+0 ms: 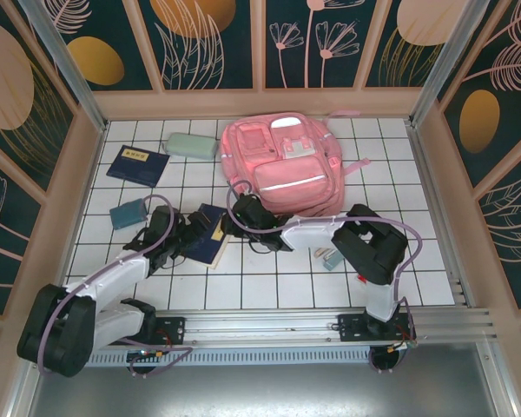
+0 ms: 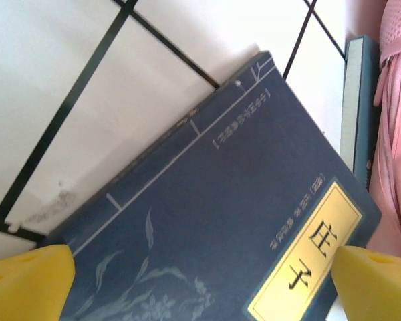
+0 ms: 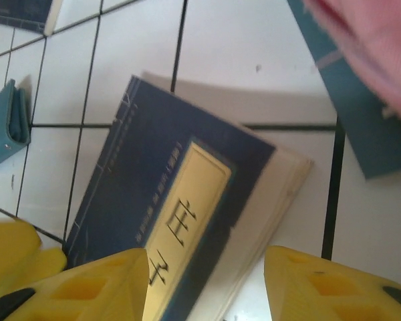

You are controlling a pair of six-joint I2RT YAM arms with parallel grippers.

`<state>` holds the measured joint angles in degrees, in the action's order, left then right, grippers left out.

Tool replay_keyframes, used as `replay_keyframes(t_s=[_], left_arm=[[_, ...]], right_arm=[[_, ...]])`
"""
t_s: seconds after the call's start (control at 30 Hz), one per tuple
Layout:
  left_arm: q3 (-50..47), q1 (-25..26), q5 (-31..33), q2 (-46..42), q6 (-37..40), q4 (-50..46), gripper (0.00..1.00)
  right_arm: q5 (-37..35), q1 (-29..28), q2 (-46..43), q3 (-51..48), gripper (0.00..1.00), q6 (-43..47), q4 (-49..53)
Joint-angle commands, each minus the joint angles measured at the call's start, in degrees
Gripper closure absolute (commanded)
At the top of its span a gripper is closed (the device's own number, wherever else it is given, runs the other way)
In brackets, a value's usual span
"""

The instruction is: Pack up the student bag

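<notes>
Top external — left end effector (image 1: 189, 241) splayed over book (image 1: 211, 245); arm low.

One blue book with yellow title label (image 1: 210, 236), flat on the white tiled table (image 1: 269, 287), cover up. One second blue book (image 1: 137, 164), far left. One mint-green pencil case (image 1: 191, 144) near it. One teal pouch (image 1: 128, 213), left, apart. Some small items (image 1: 328, 258), right of centre.

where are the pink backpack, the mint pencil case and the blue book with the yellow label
pink backpack (image 1: 288, 198): top external view, lower front pocket
mint pencil case (image 1: 191, 144): top external view, middle of its top side
blue book (image 2: 200, 221): left wrist view, middle of the cover
</notes>
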<state>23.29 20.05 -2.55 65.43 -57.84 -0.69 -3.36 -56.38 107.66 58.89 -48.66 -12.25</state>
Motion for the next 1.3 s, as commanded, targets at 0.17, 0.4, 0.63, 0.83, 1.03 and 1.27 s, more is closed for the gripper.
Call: replay_keyframes(t_s=[0.17,0.4,0.63,0.83,1.03,1.27], left_arm=[[3.3,-0.5,6.2,0.6,7.1,-4.5,0.02],[1.8,-1.1,6.3,4.8,7.6,-2.7,0.01],[-4.0,-1.0,-3.0,4.2,3.1,4.1,0.02],[-8.4,1.5,-8.1,-0.9,-2.7,8.4,0.03],[-9.5,2.0,-8.0,-4.7,-1.3,8.6,0.08],[-5.5,2.1,-3.2,0.1,4.4,2.8,0.1]], right_arm=[[4.1,-0.8,4.1,-0.5,0.49,-10.0,-4.0],[4.2,-0.6,6.8,3.3,0.5,-8.0,-2.6],[5.2,1.5,9.3,7.3,0.56,-4.7,-1.7],[5.7,2.9,10.6,11.2,0.57,-0.4,1.7],[5.4,2.8,8.6,8.8,0.57,0.2,3.1],[5.7,0.6,6.2,4.7,0.57,-1.2,3.5]])
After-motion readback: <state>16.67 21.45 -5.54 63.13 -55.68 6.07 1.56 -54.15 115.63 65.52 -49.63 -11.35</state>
